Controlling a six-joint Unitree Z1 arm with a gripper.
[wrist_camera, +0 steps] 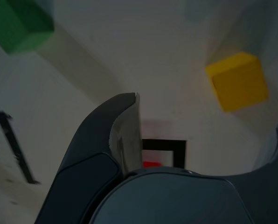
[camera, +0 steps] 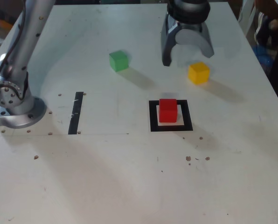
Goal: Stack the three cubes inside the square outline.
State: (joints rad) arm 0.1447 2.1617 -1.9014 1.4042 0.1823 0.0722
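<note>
Scuffed white tabletop (camera: pixel 97 177); smooth red cube (camera: pixel 168 111) inside the square outline (camera: pixel 154 127), right of centre. Green cube (camera: pixel 119 60) upper left, yellow cube (camera: pixel 198 73) upper right, near the curved gripper (camera: pixel 188 58), fingers apart.

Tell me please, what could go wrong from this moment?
The open gripper is near the yellow cube, which looks turned at an angle to the frame, so a crooked grasp might twist or push it.

The red cube has white showing beside it inside the square outline; a badly lowered cube could knock it off its spot.

In the wrist view the gripper covers much of the outline, so aligning there may be harder.
</note>
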